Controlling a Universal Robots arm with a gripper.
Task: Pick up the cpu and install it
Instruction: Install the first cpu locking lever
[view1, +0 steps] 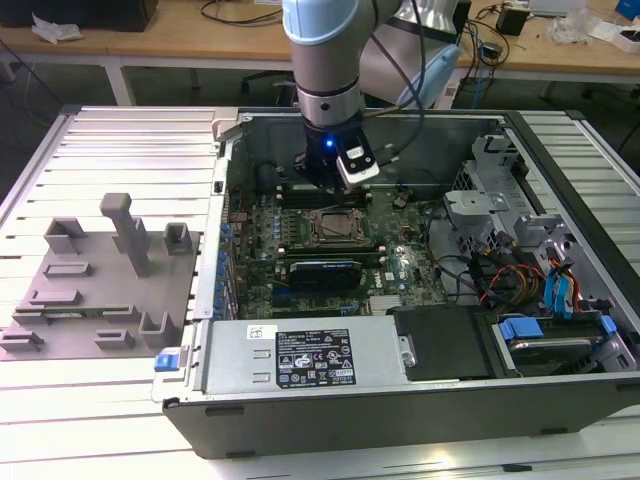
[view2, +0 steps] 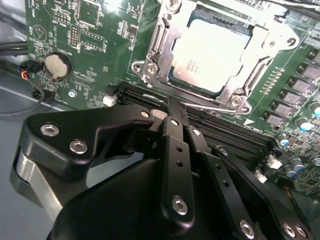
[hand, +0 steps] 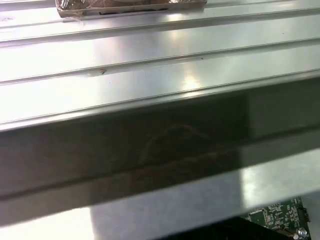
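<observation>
The cpu (view2: 210, 55), a pale silver square chip, lies flat in the metal-framed socket (view2: 220, 50) on the green motherboard (view2: 100, 30). In the second wrist view my gripper (view2: 168, 112) hangs a little above the board beside the socket, over the black memory slots. Its black fingers (view2: 176, 150) meet at the tips with nothing visible between them. In the exterior view the gripper (view1: 322, 178) is inside the open computer case (view1: 400, 400), just behind the socket (view1: 335, 228).
A grey plastic plate with upright blocks (view1: 90, 290) lies on the ribbed table at the exterior view's left. A black expansion card (view1: 325, 272), the power supply (view1: 300, 355) and a drive cage with cables (view1: 520, 280) surround the socket. The case walls enclose the board.
</observation>
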